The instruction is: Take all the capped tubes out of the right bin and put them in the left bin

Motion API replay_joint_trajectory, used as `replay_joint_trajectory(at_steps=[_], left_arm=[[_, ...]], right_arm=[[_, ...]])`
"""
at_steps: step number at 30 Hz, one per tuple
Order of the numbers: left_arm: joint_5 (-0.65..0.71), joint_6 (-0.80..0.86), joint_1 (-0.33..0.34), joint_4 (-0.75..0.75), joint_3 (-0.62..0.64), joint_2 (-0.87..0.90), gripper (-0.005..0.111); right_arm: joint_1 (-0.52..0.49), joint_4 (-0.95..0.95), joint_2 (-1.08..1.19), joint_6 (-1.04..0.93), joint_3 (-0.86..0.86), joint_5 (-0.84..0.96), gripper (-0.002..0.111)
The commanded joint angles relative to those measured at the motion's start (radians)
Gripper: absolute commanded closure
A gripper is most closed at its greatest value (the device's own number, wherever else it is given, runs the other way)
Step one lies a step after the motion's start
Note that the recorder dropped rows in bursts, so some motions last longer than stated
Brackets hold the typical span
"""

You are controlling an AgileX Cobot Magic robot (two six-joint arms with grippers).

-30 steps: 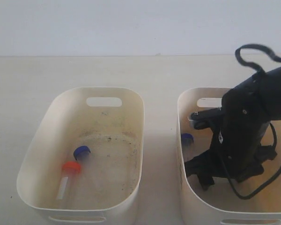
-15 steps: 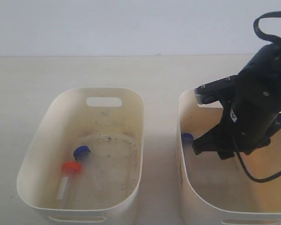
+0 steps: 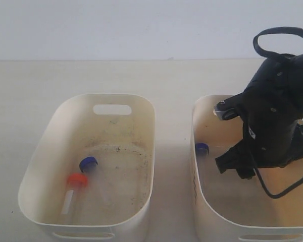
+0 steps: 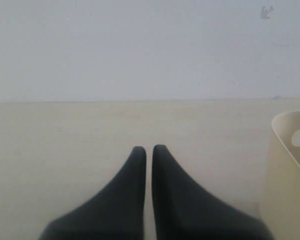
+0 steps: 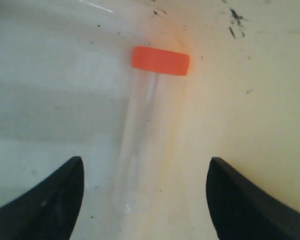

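We are facing a beige table (image 3: 40, 80) below a white wall (image 3: 141, 25). In the right bin (image 3: 196, 126), cut off at the frame, our right gripper (image 5: 146, 162) is hanging spread wide astride an orange tube (image 5: 150, 125), which the arm (image 3: 272, 116) is hiding from outside; a blue cap (image 3: 202, 148) is peeking out. The left bin (image 3: 141, 108) is holding two more tubes (image 3: 73, 189). Our left gripper (image 4: 149, 149) is sitting clenched, empty.

A plain, pale grey-white wall (image 3: 141, 25) fills the upper part of the frame. Below it, a matte cream worktop (image 3: 20, 101) spreads under soft, even light. The left wrist view shows a small dark mark (image 4: 266, 12) on the wall.
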Motion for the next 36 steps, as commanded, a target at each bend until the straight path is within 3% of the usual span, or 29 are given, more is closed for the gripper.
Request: replay_joint_trajectory(at_steps=[1,16,25,28,33,36], left_arm=[[-0.007,-0.004,-0.007,-0.003,-0.002,0.004,0.103],[-0.007,-0.004,-0.007,-0.003,-0.002,0.004,0.103],[-0.007,-0.004,-0.007,-0.003,-0.002,0.004,0.103],[-0.007,-0.004,-0.007,-0.003,-0.002,0.004,0.103],[-0.007,-0.004,-0.007,-0.003,-0.002,0.004,0.103],[-0.007,-0.004,-0.007,-0.003,-0.002,0.004,0.103]], right_arm=[[-0.009,0.021,0.053,0.014,0.012,-0.001,0.041],[-0.008,0.114,0.076,-0.006,0.012,-0.071,0.041],[-0.008,0.089,0.074,0.0,-0.039,0.041,0.042],[-0.008,0.067,0.054,0.008,-0.045,0.057,0.055],[-0.008,0.061,-0.037,0.008,-0.045,0.017,0.089],[-0.008,0.061,-0.096,0.006,-0.045,0.003,0.103]])
